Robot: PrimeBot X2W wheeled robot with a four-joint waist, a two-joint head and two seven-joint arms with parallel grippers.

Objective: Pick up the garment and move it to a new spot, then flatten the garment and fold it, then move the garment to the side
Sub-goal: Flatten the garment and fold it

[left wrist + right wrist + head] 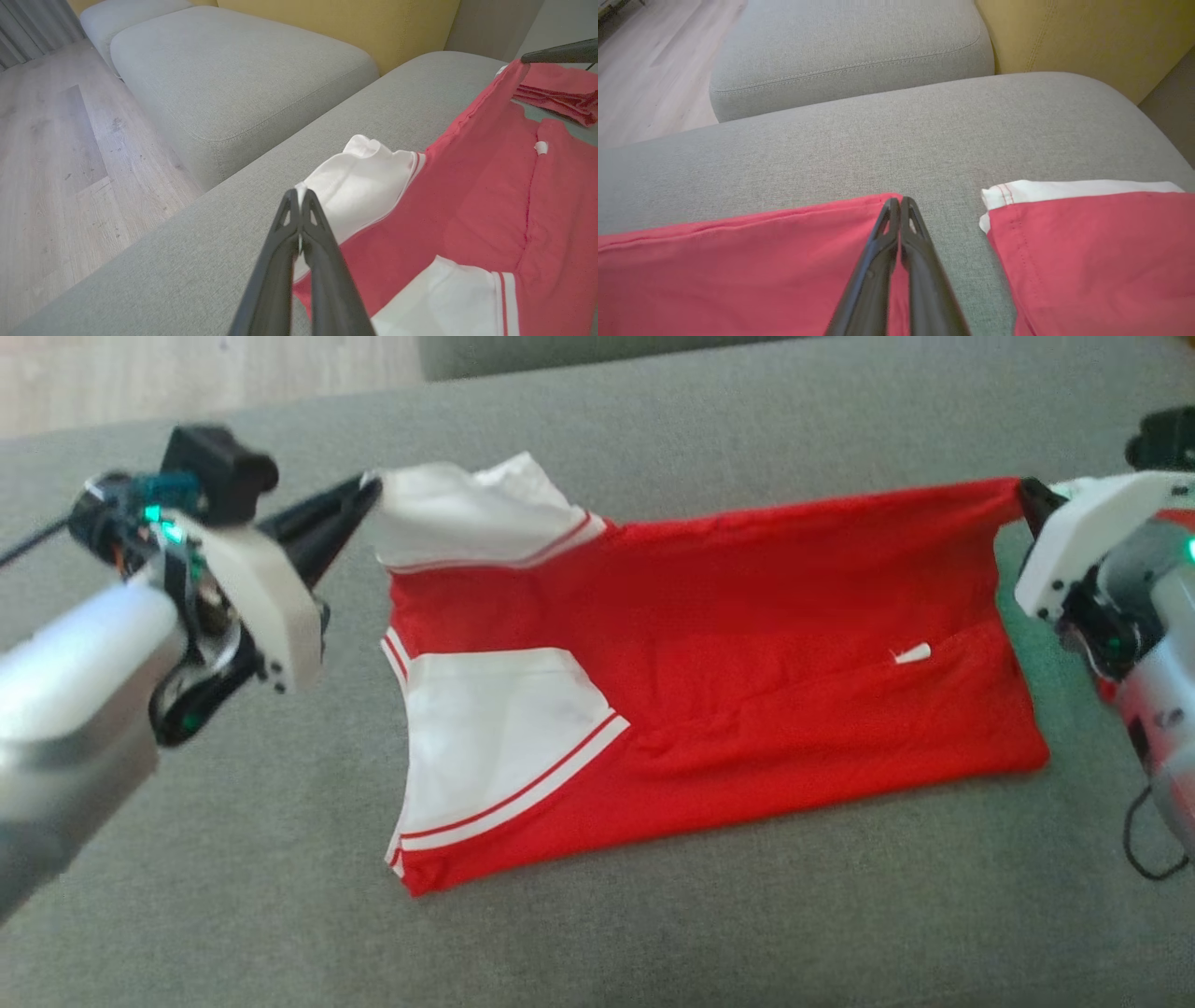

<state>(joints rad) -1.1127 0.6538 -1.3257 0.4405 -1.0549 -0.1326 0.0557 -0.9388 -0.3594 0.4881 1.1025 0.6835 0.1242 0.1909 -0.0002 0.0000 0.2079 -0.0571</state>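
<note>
A broad grey sofa cushion (653, 933) fills the scene, with wooden floor (187, 373) beyond its far left edge and a yellow backrest (336, 23) rising behind a second grey cushion (233, 79). A red garment (747, 644) with white, red-striped sleeves lies across the middle of the cushion, its far edge lifted and drawn fairly straight between the two arms while its near edge rests on the fabric.

At the far left corner, the left gripper (372, 485) has its fingers pressed together on the tip of the white sleeve (467, 513), which hangs from them in a soft fold. At the far right corner, the right gripper (1025, 490) is pinched tight on the red hem, fingertips right at the cloth's edge. The near sleeve (495, 747) lies flat on the body of the garment, and a small white tag (912, 654) shows along a crease towards the right.

Bare grey cushion stretches along the whole near side and out to the left, with a further strip on the far side before the cushion's rounded edge. To the right, another red cloth (1087, 256) with a white border lies just beside the held corner, a narrow band of grey between them.
</note>
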